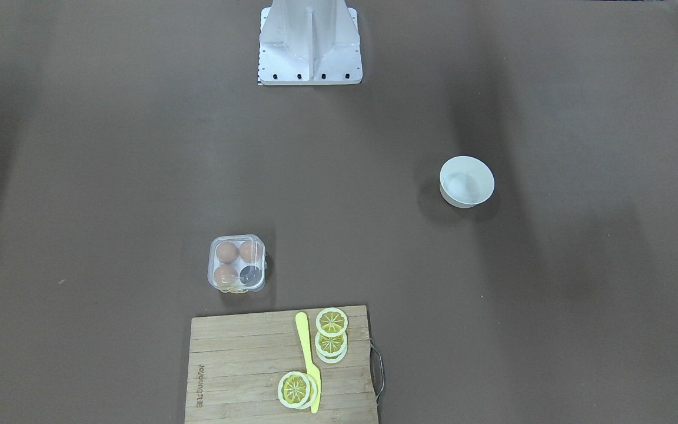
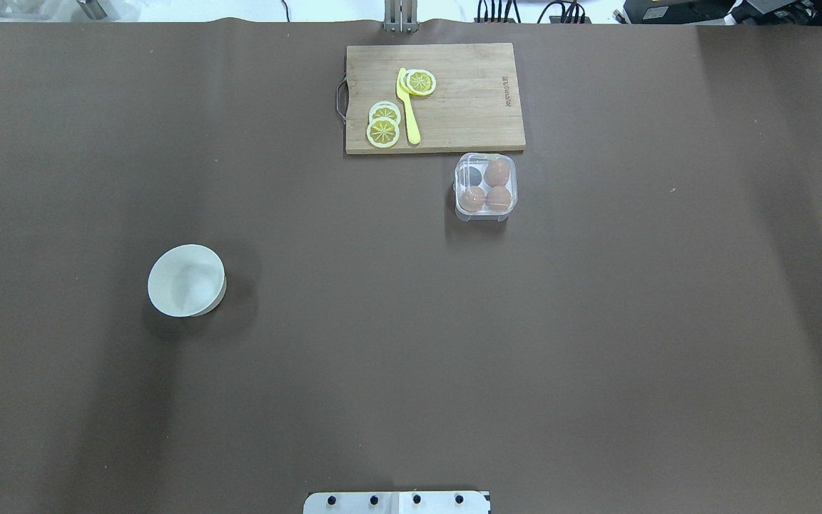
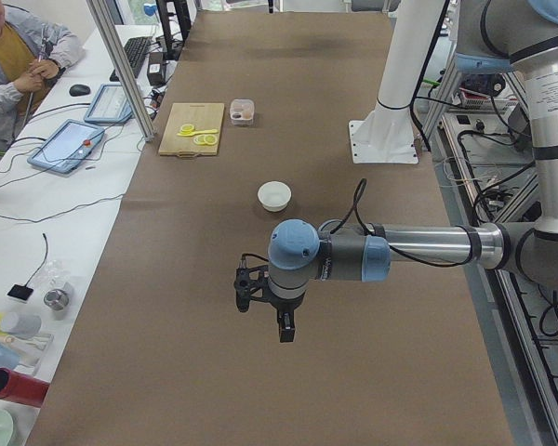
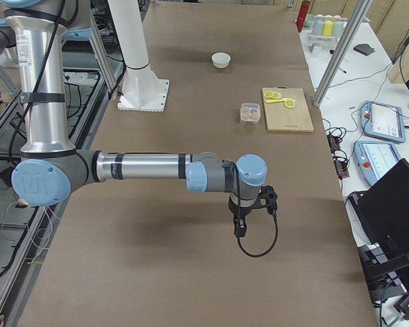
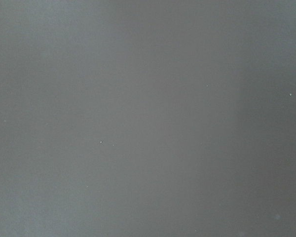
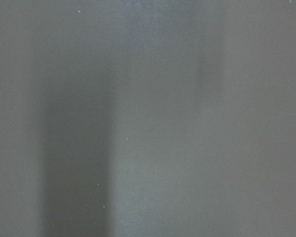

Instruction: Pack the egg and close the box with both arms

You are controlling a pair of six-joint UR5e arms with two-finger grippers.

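Observation:
The box (image 2: 486, 187) is a small square carton near the cutting board, and its clear lid seems to lie down over the tray. It holds three light-brown eggs (image 2: 497, 172), and one cell is dark and empty. It also shows in the front view (image 1: 236, 264). Neither arm appears in the overhead or front views. My left gripper (image 3: 285, 325) hangs over bare table, far from the box. My right gripper (image 4: 238, 225) hangs over bare table at the other end. I cannot tell whether either is open or shut. Both wrist views show only table surface.
An empty white bowl (image 2: 186, 280) stands on the left half of the table. A wooden cutting board (image 2: 468, 121) with lemon slices (image 2: 383, 131) and a yellow knife (image 2: 408, 107) lies just beyond the box. The white robot stand (image 1: 309, 44) is at mid-table edge.

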